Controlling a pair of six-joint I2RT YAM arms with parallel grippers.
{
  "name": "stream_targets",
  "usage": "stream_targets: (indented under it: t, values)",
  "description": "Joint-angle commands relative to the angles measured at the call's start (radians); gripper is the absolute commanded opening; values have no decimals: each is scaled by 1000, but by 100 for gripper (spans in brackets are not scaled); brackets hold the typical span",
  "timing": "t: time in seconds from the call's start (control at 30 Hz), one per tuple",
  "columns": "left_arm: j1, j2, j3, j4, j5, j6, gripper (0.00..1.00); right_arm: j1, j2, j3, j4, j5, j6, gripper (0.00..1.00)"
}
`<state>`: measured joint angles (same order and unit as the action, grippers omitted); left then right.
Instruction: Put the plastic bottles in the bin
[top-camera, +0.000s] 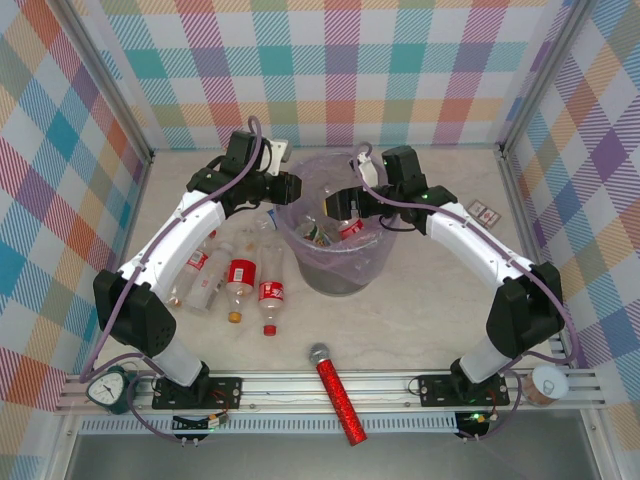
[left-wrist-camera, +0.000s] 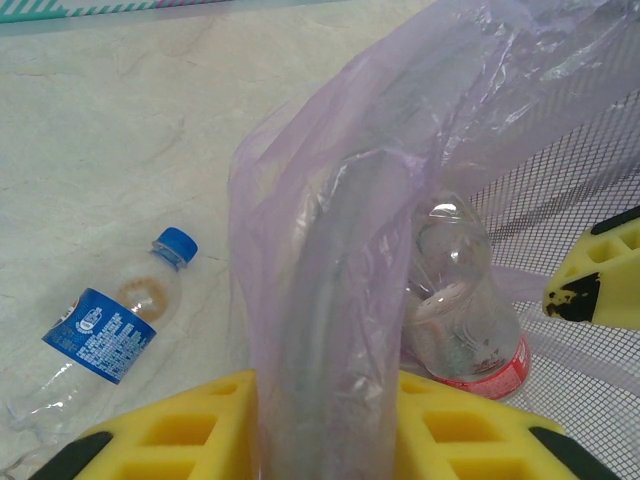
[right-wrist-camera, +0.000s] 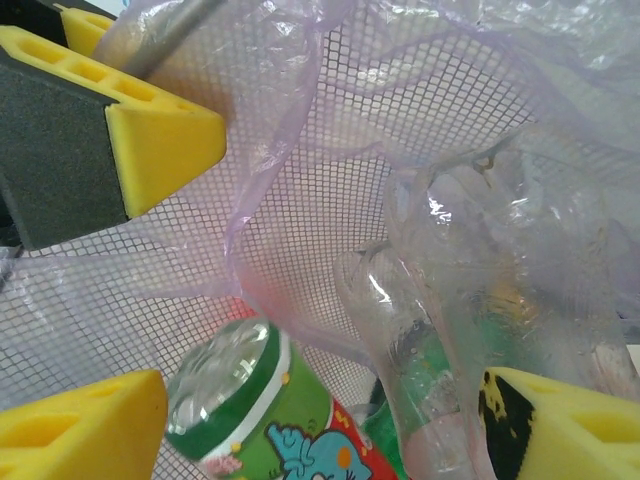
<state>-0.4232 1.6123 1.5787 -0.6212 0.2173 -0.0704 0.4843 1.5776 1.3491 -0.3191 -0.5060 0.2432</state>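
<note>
Roughly halfway: my left gripper (left-wrist-camera: 325, 392) clamps the bin (top-camera: 335, 272) rim; my right gripper (right-wrist-camera: 325, 390) hangs wide open, empty, over binned bottles (right-wrist-camera: 445, 300); several loose bottles (top-camera: 240, 274) lie on the table (top-camera: 420, 322) beside it.

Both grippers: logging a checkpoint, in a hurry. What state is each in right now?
Left gripper: closed on the rim of the lavender-lined round grey mesh bin.
Right gripper: open, holding nothing.

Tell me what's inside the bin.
A crumpled clear bottle with a red label and a green-labelled bottle lie inside the bin. Folds of the bag hide anything beneath them.
</note>
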Motion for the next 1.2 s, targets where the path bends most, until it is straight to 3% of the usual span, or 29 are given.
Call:
stream_targets:
  t: [0.0,0.23,0.7,1.17]
  values:
    - [-8,35,-47,-109,-22,22,33,5,-21,15,-9,-14,-13,79]
    - [-7,36,-48,-110,-21,22,33,5,-56,68,-65,30,-23,76]
    - [-8,44,-47,-110,-19,22,33,-18,-229,199,-245,343,-78,81]
    - [-8,41,-48,-110,-16,21,33,-397,-241,130,-325,328,219,92]
